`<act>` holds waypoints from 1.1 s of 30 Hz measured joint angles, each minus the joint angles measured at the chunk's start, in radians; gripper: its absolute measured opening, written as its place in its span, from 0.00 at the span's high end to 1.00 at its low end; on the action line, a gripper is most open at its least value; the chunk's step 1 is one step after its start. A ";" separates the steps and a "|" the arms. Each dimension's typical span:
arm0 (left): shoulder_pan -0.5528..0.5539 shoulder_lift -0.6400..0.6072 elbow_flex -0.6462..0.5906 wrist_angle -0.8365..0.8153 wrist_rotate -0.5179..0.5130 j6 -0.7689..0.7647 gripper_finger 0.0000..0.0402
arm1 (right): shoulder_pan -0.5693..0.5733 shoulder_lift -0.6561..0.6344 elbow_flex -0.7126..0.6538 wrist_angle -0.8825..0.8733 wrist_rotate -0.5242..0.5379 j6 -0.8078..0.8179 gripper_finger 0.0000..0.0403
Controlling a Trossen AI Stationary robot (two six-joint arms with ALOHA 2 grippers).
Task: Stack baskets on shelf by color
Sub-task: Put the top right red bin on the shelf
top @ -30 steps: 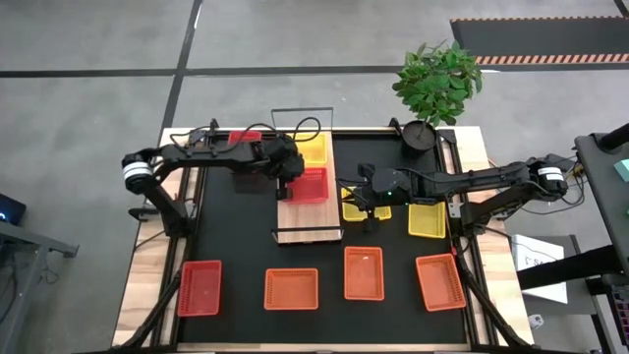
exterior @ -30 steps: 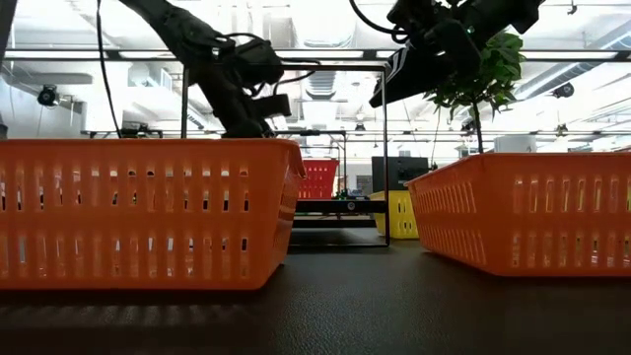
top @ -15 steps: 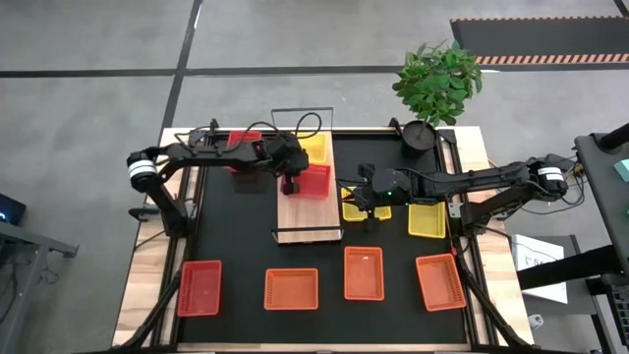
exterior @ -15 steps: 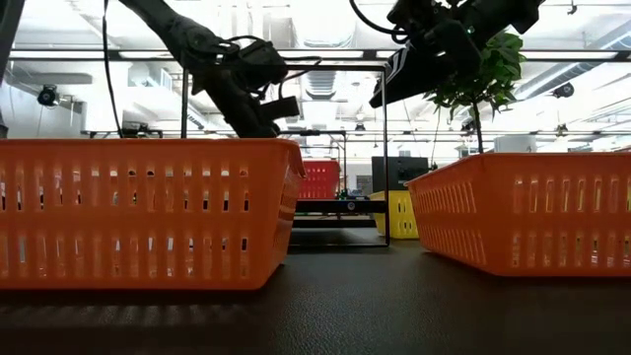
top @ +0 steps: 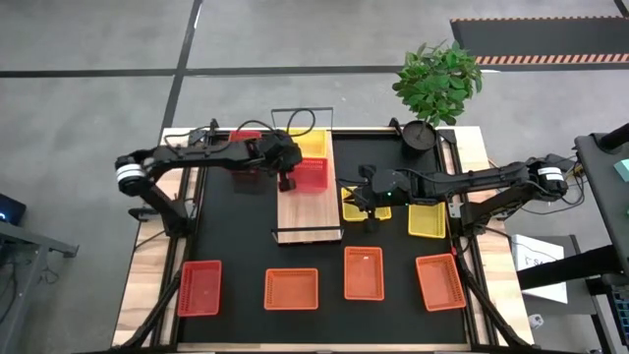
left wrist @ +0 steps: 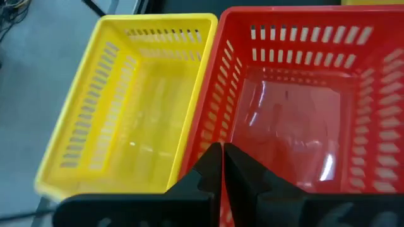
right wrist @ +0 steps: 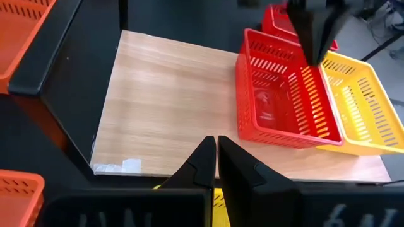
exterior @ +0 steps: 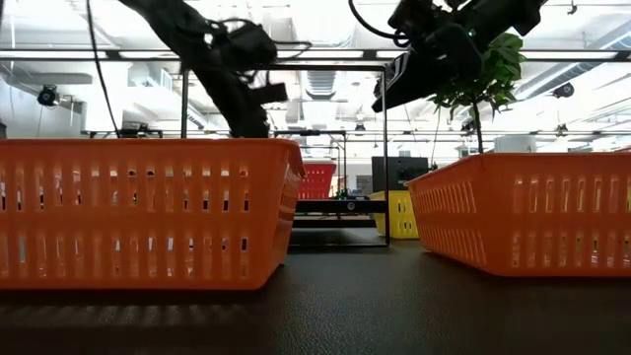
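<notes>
From above, the left gripper point(top: 287, 180) hangs at the left rim of the red basket point(top: 311, 176), which sits mid-shelf on the shelf point(top: 307, 214) just beside a yellow basket point(top: 313, 147) at the far end; the red basket's long axis appears to run across the plank, though that is hard to judge. The left arm is clearly nearer it, while the right gripper point(top: 368, 208) waits over yellow baskets on the mat. At table height, the red basket point(exterior: 317, 179) shows far off between two orange ones. The left wrist view shows the fingers pinched shut over the red basket's point(left wrist: 303, 107) rim, holding nothing I can make out. The right wrist view shows its fingers shut and empty, red basket point(right wrist: 284, 101) ahead.
</notes>
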 joint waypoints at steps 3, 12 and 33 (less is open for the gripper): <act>0.000 -0.079 -0.017 -0.067 -0.011 -0.007 1.00 | -0.001 0.002 0.000 0.005 0.001 0.029 0.98; 0.046 -0.275 -0.222 0.040 -0.188 0.058 1.00 | 0.000 0.041 -0.001 0.016 0.001 0.099 0.98; 0.151 -0.104 -0.304 0.367 -0.051 0.081 1.00 | 0.000 0.051 -0.001 0.016 0.001 0.114 0.98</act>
